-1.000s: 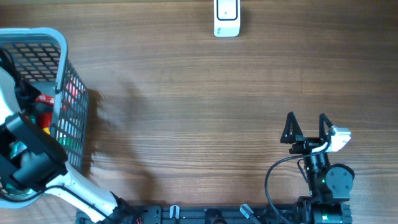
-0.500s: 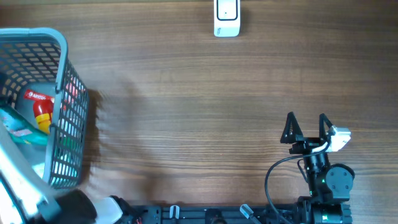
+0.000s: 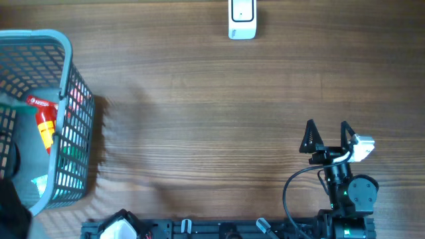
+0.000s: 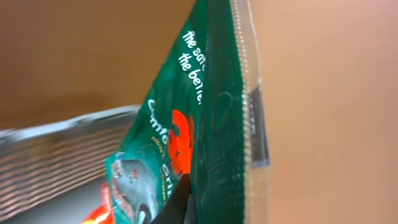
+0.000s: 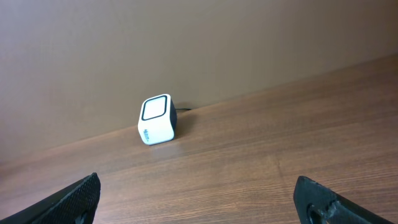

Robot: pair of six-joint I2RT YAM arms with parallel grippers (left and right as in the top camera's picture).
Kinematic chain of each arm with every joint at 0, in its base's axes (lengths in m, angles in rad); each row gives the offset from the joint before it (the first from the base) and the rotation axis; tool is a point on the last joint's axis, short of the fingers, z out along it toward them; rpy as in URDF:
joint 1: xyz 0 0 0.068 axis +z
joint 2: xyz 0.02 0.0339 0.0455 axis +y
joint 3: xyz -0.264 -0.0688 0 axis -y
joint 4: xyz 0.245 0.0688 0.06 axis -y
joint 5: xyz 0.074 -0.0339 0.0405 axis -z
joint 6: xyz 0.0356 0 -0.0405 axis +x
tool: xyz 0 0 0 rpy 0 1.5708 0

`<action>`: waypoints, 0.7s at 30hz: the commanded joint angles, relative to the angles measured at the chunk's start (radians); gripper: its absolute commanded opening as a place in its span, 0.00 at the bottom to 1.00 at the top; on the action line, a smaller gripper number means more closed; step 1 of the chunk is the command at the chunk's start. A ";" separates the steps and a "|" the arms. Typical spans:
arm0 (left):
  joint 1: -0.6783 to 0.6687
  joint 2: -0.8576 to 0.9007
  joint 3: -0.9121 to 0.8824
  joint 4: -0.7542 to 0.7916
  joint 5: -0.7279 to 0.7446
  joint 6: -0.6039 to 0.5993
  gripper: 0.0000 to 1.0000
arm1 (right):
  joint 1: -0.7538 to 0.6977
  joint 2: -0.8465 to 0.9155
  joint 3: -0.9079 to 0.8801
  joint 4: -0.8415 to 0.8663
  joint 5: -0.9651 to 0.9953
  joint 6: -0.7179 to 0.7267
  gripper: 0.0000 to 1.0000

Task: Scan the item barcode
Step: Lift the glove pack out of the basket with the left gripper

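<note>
A green packet of grip gloves with white lettering and a clear sealed edge fills the left wrist view. My left gripper (image 4: pixel 185 202) is shut on it; only one dark finger shows at its lower edge. No barcode shows on the visible face. In the overhead view the left gripper is out of frame past the lower left corner. The white scanner (image 3: pixel 242 18) stands at the table's far edge, and it also shows in the right wrist view as a small white box (image 5: pixel 157 119). My right gripper (image 3: pixel 327 135) rests open near the front right, empty, fingers wide apart (image 5: pixel 205 196).
A grey mesh basket (image 3: pixel 67 48) stands at the left edge, holding a red bottle (image 3: pixel 44 119) and other packets. Its wall shows blurred behind the packet (image 4: pixel 56 155). Bare wooden table lies between basket, scanner and right arm.
The left arm has lifted out of the basket and swung off the overhead frame's lower left, taking the green packet with it. The right arm has not moved.
</note>
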State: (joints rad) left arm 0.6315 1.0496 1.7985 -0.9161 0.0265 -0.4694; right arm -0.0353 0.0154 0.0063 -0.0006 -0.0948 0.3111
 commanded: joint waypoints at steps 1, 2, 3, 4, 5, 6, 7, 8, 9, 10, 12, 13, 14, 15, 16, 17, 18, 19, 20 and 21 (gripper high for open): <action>0.004 -0.066 0.010 0.098 0.404 -0.011 0.04 | 0.006 -0.011 -0.001 0.003 0.018 0.007 1.00; 0.004 -0.076 0.010 0.121 0.482 -0.012 0.04 | 0.006 -0.011 -0.001 0.003 0.018 0.006 1.00; 0.004 -0.080 0.010 0.135 0.536 -0.021 0.04 | 0.006 -0.011 -0.001 0.003 0.018 0.006 1.00; 0.004 -0.083 0.010 0.142 0.601 -0.047 0.04 | 0.006 -0.011 -0.001 0.003 0.018 0.006 1.00; 0.004 -0.083 0.010 0.137 0.642 -0.058 0.04 | 0.006 -0.011 -0.001 0.003 0.018 0.006 1.00; 0.004 -0.080 0.010 0.123 0.675 -0.059 0.04 | 0.006 -0.011 -0.001 0.003 0.018 0.006 1.00; 0.003 -0.077 0.010 0.102 0.700 -0.058 0.04 | 0.006 -0.011 -0.001 0.003 0.018 0.006 1.00; -0.006 -0.068 0.010 0.067 0.724 -0.042 0.04 | 0.006 -0.011 -0.001 0.003 0.018 0.006 1.00; -0.013 -0.064 0.010 0.049 0.727 -0.027 0.04 | 0.006 -0.011 -0.001 0.003 0.018 0.006 1.00; -0.025 -0.058 0.010 0.021 0.725 0.003 0.04 | 0.006 -0.011 -0.001 0.003 0.018 0.006 1.00; -0.062 -0.043 0.010 -0.037 0.723 0.069 0.04 | 0.006 -0.011 -0.001 0.003 0.018 0.006 1.00; -0.082 -0.035 0.010 -0.059 0.718 0.087 0.04 | 0.006 -0.011 -0.001 0.003 0.018 0.007 1.00; -0.104 -0.027 0.010 -0.079 0.706 0.102 0.04 | 0.006 -0.011 -0.001 0.003 0.018 0.006 1.00; -0.129 -0.019 0.010 -0.098 0.683 0.111 0.04 | 0.006 -0.011 -0.001 0.003 0.018 0.007 1.00; -0.151 -0.012 0.010 -0.111 0.663 0.120 0.04 | 0.006 -0.011 -0.001 0.003 0.018 0.007 1.00; -0.194 0.001 0.010 -0.134 0.616 0.123 0.04 | 0.006 -0.011 -0.001 0.003 0.018 0.006 1.00; -0.233 0.012 0.010 -0.151 0.575 0.123 0.04 | 0.006 -0.011 -0.001 0.003 0.018 0.007 1.00; -0.276 0.024 0.010 -0.169 0.529 0.124 0.04 | 0.006 -0.011 -0.001 0.003 0.018 0.006 1.00; -0.313 0.034 0.010 -0.183 0.490 0.126 0.04 | 0.006 -0.011 -0.001 0.003 0.018 0.006 1.00; -0.362 0.048 0.010 -0.203 0.425 0.126 0.04 | 0.006 -0.011 -0.001 0.003 0.018 0.006 1.00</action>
State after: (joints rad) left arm 0.3988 1.0603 1.8076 -1.0828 0.6270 -0.3904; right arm -0.0353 0.0154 0.0063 -0.0006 -0.0948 0.3111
